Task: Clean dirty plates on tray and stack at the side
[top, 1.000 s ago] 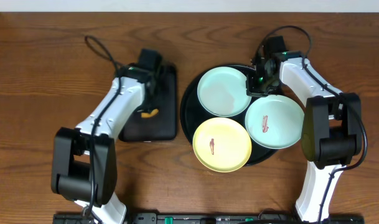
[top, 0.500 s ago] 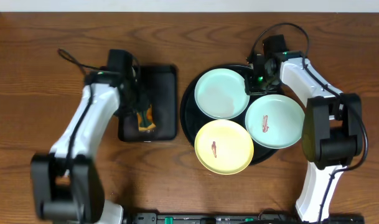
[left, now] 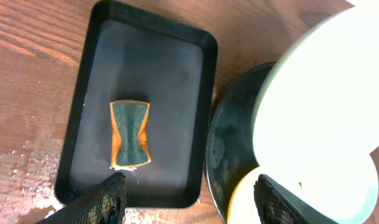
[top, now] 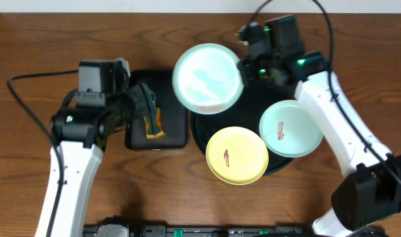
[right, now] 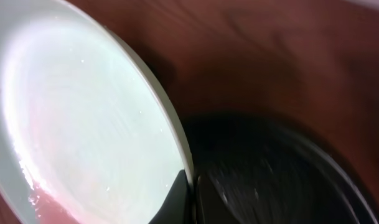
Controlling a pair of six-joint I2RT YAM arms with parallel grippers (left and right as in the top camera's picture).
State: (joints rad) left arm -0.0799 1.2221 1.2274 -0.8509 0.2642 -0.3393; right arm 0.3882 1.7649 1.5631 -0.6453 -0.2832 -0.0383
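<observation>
My right gripper (top: 243, 69) is shut on the rim of a pale mint-green plate (top: 208, 78), which it holds lifted and tilted over the left back edge of the round black tray (top: 249, 108). In the right wrist view the fingers (right: 190, 194) pinch that plate's (right: 83, 124) edge. A yellow plate (top: 236, 155) and a second mint plate (top: 290, 128), both with reddish smears, lie on the tray. My left gripper (top: 144, 105) hovers open above a sponge (left: 130, 134), its jaws wide apart and nothing between them.
The orange-and-green sponge (top: 153, 124) lies in a small rectangular black tray (top: 174, 131) left of the round one. Glints of light mark the wood beside that tray (left: 27, 162). Bare wooden table lies to the far left and in front.
My left gripper let go of the sponge, opened and drew back left and upward. My right gripper lifted the mint plate off the tray, up and to the left.
</observation>
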